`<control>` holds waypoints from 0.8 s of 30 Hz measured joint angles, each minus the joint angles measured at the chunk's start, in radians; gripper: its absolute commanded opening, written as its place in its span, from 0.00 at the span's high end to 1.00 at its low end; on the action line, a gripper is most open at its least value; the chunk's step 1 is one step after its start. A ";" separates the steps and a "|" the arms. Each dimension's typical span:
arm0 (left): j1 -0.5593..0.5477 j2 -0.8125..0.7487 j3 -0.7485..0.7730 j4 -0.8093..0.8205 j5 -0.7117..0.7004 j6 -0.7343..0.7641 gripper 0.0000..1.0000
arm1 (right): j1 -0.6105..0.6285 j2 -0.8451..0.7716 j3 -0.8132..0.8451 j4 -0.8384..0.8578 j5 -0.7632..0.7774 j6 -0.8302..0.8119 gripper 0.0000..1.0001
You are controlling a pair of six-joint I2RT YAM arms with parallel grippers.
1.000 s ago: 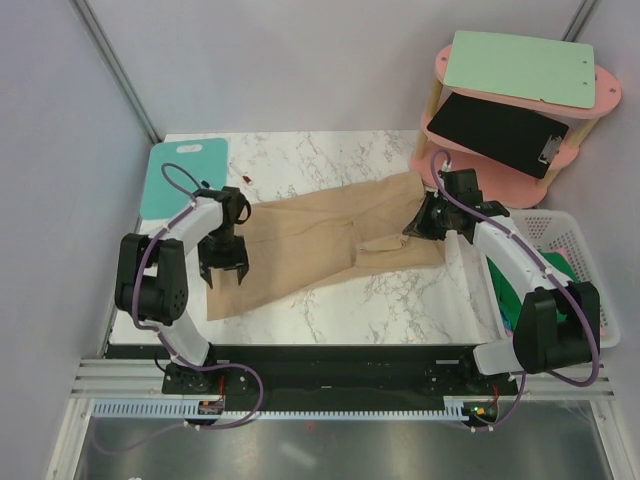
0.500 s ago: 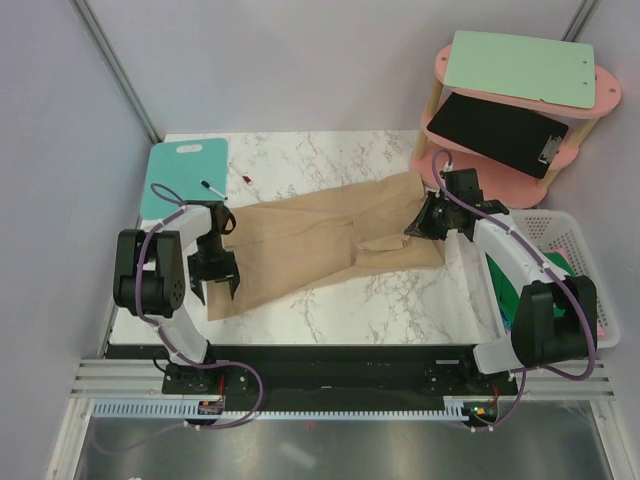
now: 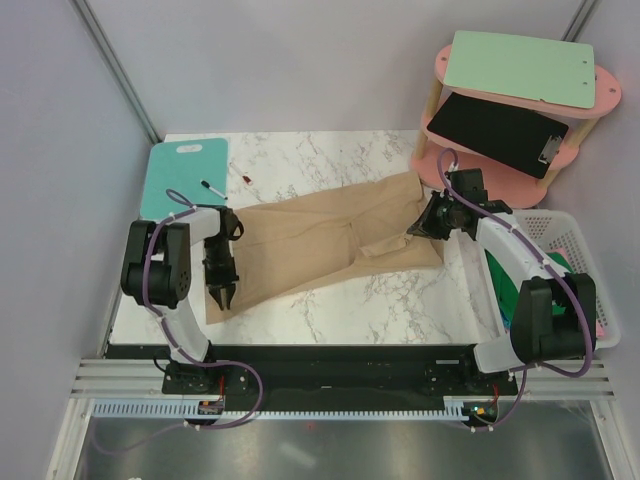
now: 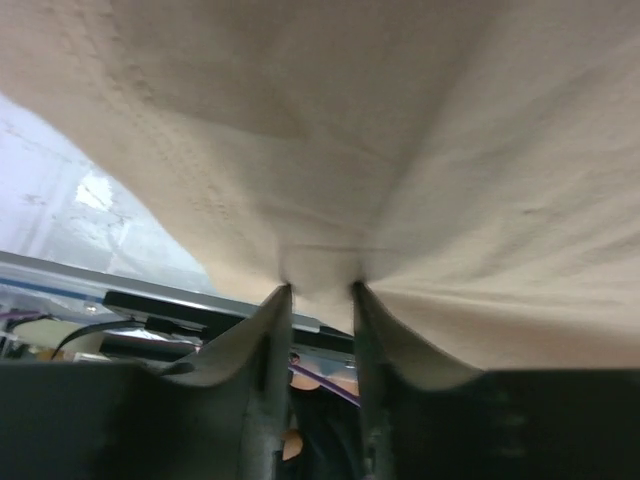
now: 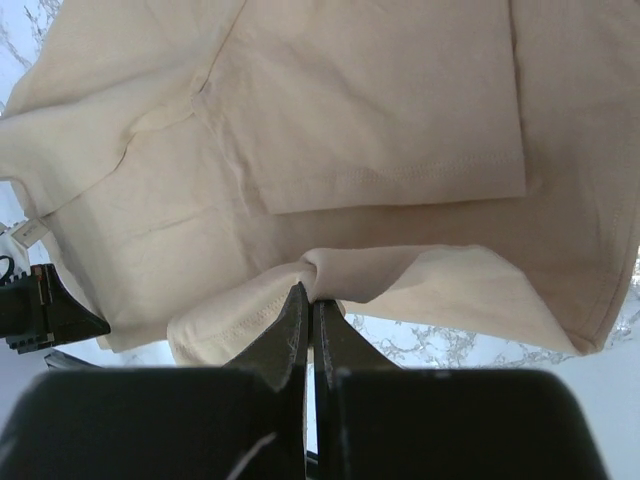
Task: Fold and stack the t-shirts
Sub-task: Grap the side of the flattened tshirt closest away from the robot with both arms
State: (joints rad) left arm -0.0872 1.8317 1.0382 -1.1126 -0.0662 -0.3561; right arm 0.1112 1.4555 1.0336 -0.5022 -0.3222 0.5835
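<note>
A tan-beige t-shirt (image 3: 310, 240) lies stretched across the marble table (image 3: 400, 305), slanting from near left to far right. My left gripper (image 3: 221, 293) sits at the shirt's near-left hem. In the left wrist view its jaws (image 4: 320, 292) stand narrowly apart with a bunch of tan cloth (image 4: 400, 150) pinched between the tips, creases fanning out from it. My right gripper (image 3: 414, 229) is at the shirt's right end. Seen from the right wrist, it (image 5: 313, 297) is shut on a raised fold of the cloth (image 5: 380, 100). More t-shirts, green (image 3: 503, 285) among them, lie in the basket.
A white basket (image 3: 575, 235) stands at the table's right edge under the right arm. A teal board (image 3: 183, 175) with a pen (image 3: 212, 188) lies at the far left. A pink three-tier stand holds a mint clipboard (image 3: 515, 65) and a black clipboard (image 3: 500, 130).
My left gripper has swung down to the shirt's near-left hem, turned, and narrowed its jaws on the cloth. The right gripper has stayed shut on its fold, almost still.
</note>
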 measured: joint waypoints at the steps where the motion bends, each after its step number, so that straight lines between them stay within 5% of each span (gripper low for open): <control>1: -0.004 0.003 0.000 0.000 0.000 -0.002 0.85 | -0.002 0.000 -0.003 0.003 -0.003 0.000 0.98; 3: -0.012 0.008 -0.001 0.001 0.000 0.003 0.98 | -0.005 0.000 -0.008 0.010 -0.006 0.000 0.98; 24: -0.014 -0.117 0.019 0.014 0.001 0.004 0.98 | -0.011 0.000 -0.029 0.042 -0.018 0.017 0.99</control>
State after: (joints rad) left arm -0.1017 1.7145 1.0576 -1.0988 -0.0650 -0.3523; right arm 0.0998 1.4559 1.0050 -0.4603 -0.3405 0.6003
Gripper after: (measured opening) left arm 0.028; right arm 0.016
